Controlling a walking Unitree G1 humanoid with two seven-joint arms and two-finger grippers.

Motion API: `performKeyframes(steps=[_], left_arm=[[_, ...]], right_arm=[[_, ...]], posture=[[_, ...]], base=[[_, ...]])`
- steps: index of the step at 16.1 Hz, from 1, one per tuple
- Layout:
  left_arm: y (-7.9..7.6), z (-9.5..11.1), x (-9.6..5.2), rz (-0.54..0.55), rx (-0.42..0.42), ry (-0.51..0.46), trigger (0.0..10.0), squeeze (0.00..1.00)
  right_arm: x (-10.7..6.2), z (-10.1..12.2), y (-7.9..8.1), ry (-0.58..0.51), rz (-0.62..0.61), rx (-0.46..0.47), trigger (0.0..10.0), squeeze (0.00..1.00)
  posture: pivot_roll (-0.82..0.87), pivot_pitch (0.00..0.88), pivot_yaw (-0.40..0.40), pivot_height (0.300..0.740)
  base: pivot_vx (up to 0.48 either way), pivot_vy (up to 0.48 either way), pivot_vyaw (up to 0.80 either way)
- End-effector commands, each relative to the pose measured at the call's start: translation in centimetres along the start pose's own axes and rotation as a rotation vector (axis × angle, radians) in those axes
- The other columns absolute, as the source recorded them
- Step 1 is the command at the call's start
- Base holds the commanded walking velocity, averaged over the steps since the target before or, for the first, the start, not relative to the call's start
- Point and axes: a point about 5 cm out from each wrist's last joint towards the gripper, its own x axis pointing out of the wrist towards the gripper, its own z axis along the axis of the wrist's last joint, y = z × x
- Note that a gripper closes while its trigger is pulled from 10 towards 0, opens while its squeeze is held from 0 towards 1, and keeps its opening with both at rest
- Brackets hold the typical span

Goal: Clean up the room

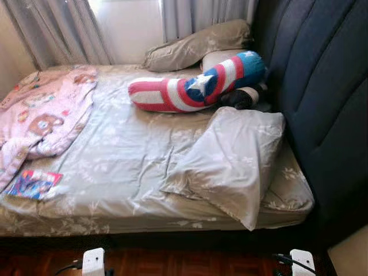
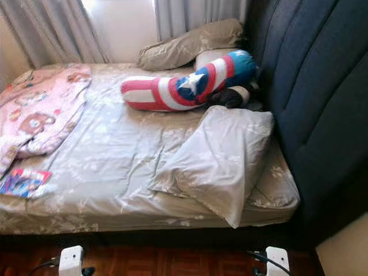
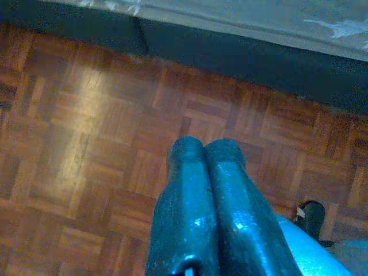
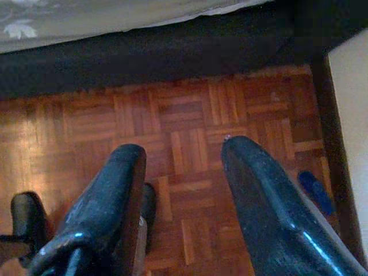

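Note:
A bed [image 1: 132,149] with a grey leaf-print sheet lies before me. On it rest a loose grey pillow [image 1: 230,161] at the near right, a red, white and blue star bolster [image 1: 195,86] near the headboard, a pink blanket [image 1: 40,115] at the left and a colourful book [image 1: 34,184] by the near left edge. A dark plush thing [image 1: 241,98] sits in front of the bolster. My left gripper [image 3: 204,150] hangs shut over the parquet floor. My right gripper [image 4: 181,152] hangs open over the floor beside the bed base.
A dark blue padded headboard [image 1: 322,98] rises on the right. Another pillow [image 1: 195,46] leans under the grey curtains [image 1: 63,29] at the far side. Parquet floor [image 3: 86,144] runs along the bed's near edge. A pale wall [image 4: 351,115] stands close at the right.

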Motion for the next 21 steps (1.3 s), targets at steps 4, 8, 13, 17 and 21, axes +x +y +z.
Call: performKeyframes(steps=[4,8,13,17,21], left_arm=[[0.01,-1.13,-0.20,0.006,-0.004,0.051,10.0,0.00],[-0.25,-1.04,-0.14,-0.002,0.001,0.052,10.0,0.00],[0.11,-1.03,-0.17,-0.001,0.004,0.058,10.0,0.00],[0.36,-1.25,-0.26,0.003,0.005,0.066,10.0,0.00],[0.22,-1.32,-0.25,0.006,-0.004,0.069,10.0,0.00]], right_arm=[[-0.02,-0.08,-0.10,0.001,-0.009,0.025,10.0,0.00],[-0.03,-0.08,-0.10,-0.002,-0.010,0.022,10.0,0.00],[-0.04,-0.15,-0.08,-0.001,-0.009,0.022,10.0,0.00],[-0.04,-0.15,-0.11,0.000,-0.006,0.024,10.0,0.00],[-0.02,-0.04,-0.11,0.000,-0.006,0.023,10.0,0.00]], posture=[[-0.01,0.000,0.011,0.740],[-0.02,0.000,0.018,0.740],[-0.02,0.000,0.020,0.740],[-0.02,0.000,0.015,0.740],[-0.01,0.000,0.009,0.740]], base=[[0.000,0.000,0.15],[0.000,0.000,0.00],[0.000,0.000,0.00],[0.000,0.000,0.00],[0.000,0.000,0.00]])
